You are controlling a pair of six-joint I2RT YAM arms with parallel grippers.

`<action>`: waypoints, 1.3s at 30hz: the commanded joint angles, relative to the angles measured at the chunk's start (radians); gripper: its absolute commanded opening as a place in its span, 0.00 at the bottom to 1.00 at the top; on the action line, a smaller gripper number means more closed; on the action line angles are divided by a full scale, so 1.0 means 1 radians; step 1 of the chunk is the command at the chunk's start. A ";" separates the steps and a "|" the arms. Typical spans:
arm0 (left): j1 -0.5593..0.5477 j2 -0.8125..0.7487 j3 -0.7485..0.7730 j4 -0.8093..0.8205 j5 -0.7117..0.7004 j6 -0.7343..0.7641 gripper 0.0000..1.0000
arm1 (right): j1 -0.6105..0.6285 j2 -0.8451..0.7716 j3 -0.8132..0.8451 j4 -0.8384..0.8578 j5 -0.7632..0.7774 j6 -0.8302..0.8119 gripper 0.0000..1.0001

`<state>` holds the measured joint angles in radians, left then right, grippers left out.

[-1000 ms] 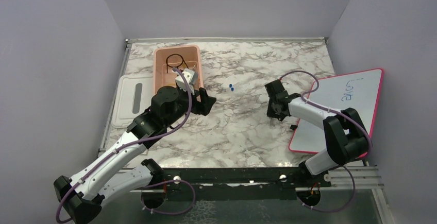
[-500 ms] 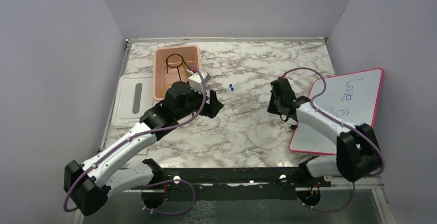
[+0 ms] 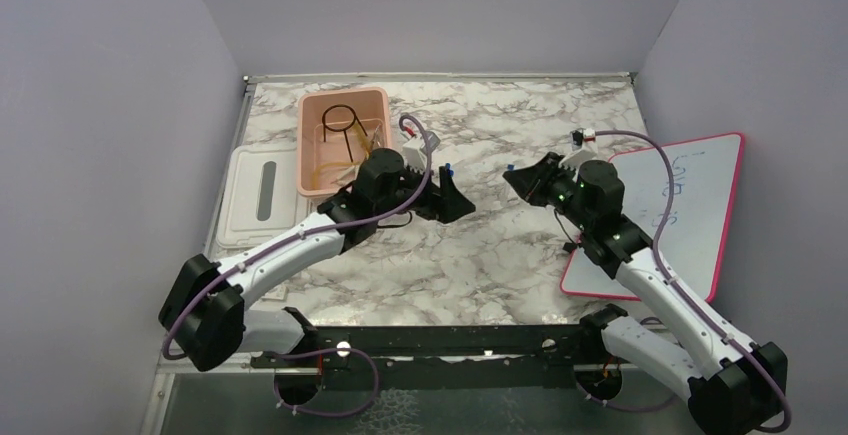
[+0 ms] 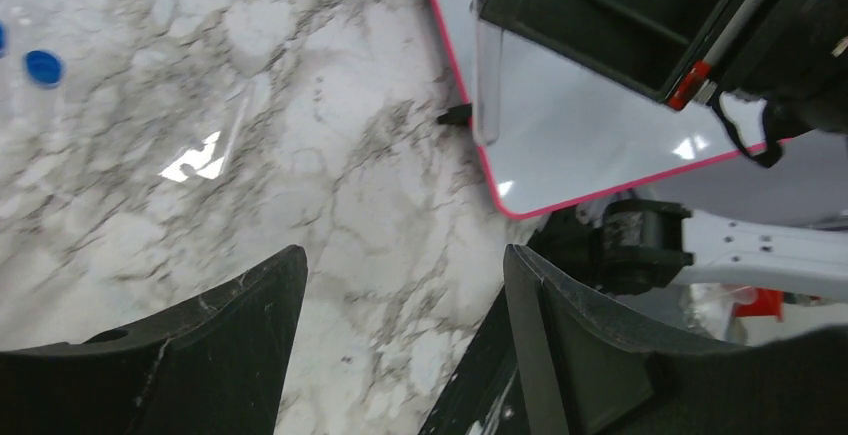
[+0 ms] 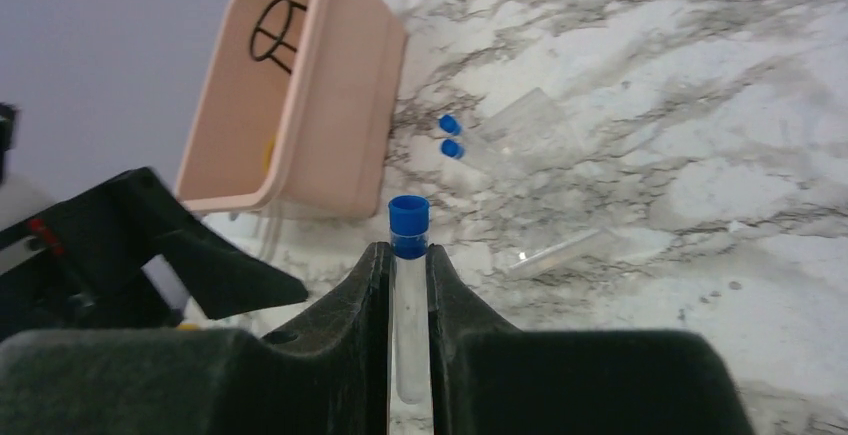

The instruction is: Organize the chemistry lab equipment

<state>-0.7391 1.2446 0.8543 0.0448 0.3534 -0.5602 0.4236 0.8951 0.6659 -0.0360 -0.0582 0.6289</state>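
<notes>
Blue-capped tube (image 5: 409, 300) in right claw (image 5: 408, 255); scrawl (image 3: 683, 170) on whiteboard (image 3: 705, 230) perhaps unreadable.

Top cam: fixed, high, behind arm bases, looks down over whole tabletop (image 3: 500, 245). L wrist cam: close, low, looks past left tool (image 4: 400, 265) twd whiteboard (image 4: 560, 145). R wrist cam: close, looks past right tool (image 5: 408, 253) & blue-capped tube (image 5: 409, 335) twd pink tub (image 5: 300, 95). Wrist views face each other; both share blue caps (image 4: 43, 67) mid-tabletop.
</notes>
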 commanded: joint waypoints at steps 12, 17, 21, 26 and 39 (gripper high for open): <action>-0.100 0.201 0.092 0.306 0.006 -0.210 0.48 | -0.002 -0.007 -0.085 0.287 -0.352 0.196 0.10; -0.110 0.189 0.084 0.309 -0.026 -0.135 0.25 | -0.003 -0.003 -0.087 0.286 -0.368 0.195 0.11; -0.111 0.159 0.072 0.286 -0.012 -0.047 0.17 | -0.003 -0.008 -0.047 0.233 -0.383 0.147 0.21; -0.116 0.107 0.107 0.138 0.029 0.207 0.14 | -0.002 0.035 0.091 0.010 -0.427 0.002 0.37; -0.129 0.024 0.151 -0.042 0.029 0.507 0.14 | -0.002 0.108 0.244 -0.194 -0.554 -0.151 0.26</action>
<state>-0.8616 1.3003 0.9688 0.0353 0.3767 -0.1555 0.4210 0.9993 0.8837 -0.1577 -0.5385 0.5301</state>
